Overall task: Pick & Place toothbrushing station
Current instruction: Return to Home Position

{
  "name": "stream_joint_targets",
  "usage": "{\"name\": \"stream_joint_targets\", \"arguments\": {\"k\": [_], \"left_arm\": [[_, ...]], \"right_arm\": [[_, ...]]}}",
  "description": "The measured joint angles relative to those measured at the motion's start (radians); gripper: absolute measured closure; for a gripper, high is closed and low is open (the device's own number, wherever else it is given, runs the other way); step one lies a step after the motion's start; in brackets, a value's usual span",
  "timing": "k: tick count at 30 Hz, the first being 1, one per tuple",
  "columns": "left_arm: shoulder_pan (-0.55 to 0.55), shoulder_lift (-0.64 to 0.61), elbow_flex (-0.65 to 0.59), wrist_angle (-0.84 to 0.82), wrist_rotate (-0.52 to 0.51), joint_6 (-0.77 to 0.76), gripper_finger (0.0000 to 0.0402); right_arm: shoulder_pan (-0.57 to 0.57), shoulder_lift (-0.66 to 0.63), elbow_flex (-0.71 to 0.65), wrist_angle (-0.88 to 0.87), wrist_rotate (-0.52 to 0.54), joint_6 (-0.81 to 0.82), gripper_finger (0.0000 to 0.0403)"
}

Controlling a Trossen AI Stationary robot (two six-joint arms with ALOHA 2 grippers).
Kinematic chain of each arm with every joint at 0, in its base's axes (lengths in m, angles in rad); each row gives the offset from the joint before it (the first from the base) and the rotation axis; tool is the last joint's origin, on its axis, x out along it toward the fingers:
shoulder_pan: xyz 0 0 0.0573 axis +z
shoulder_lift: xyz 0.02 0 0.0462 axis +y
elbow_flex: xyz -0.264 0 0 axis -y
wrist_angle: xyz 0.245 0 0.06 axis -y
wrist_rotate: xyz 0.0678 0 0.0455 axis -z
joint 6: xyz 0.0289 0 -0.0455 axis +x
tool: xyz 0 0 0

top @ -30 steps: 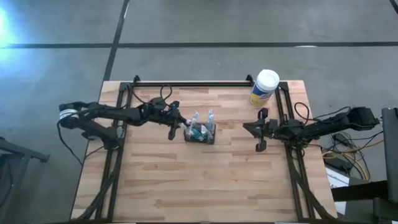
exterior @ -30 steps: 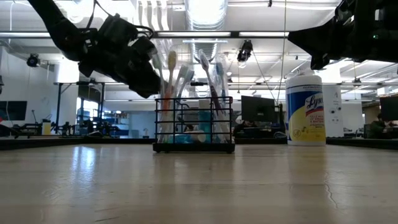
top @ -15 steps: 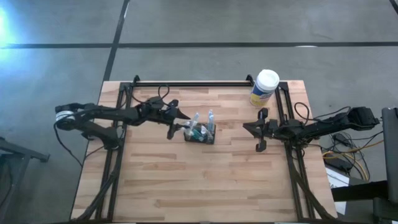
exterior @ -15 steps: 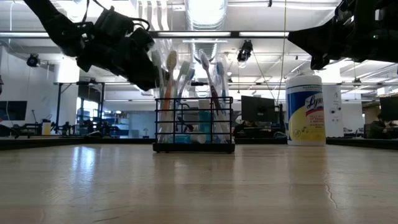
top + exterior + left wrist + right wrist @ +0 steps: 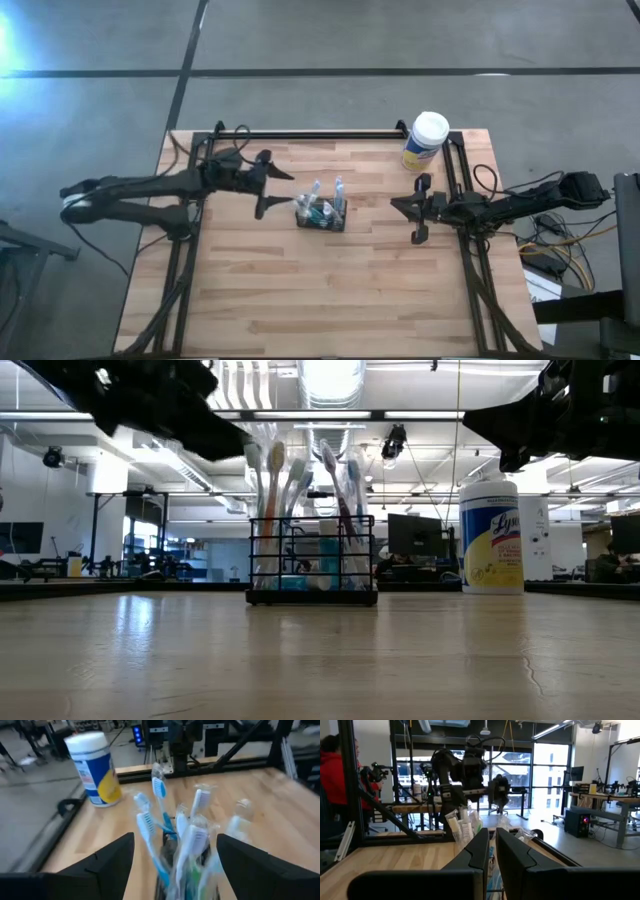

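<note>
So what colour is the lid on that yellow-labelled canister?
White; the lid shows best in the high view.

The holder [image 5: 312,560] is black mesh, the canister [image 5: 490,550] yellow-labelled

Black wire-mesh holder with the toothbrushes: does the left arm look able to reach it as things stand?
Probably yes. The left gripper hangs open a short way from the black wire-mesh holder and faces it. Only bare wooden table shows between them, and the right gripper waits on the far side.

Grey concrete floor [image 5: 320,40] (dark seams), bright ceiling lights [image 5: 325,375], tall windows [image 5: 550,765].
</note>
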Motion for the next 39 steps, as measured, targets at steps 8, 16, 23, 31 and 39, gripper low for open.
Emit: {"name": "stream_joint_targets", "arguments": {"k": [8,16,23,31,39], "left_arm": [[0.01,-0.302,-0.038,-0.216,-0.047,0.113,0.0178],[0.01,-0.515,-0.218,-0.079,-0.048,0.01,0.0371],[0.009,-0.65,-0.372,-0.061,-0.219,-0.021,0.0397],[0.01,-0.786,-0.493,-0.06,-0.245,-0.072,0.0398],[0.009,-0.912,-0.543,-0.104,-0.132,-0.122,0.04]], "right_arm": [[0.0,0.0,0.0,-0.008,0.0,0.0,0.0371],[0.0,0.0,0.0,-0.009,0.0,0.025,0.0371],[0.0,-0.001,0.0,-0.007,0.0,0.008,0.0371],[0.0,-0.009,0.0,-0.007,0.001,-0.009,0.0372],[0.0,-0.009,0.0,-0.007,0.001,-0.019,0.0372]]}}
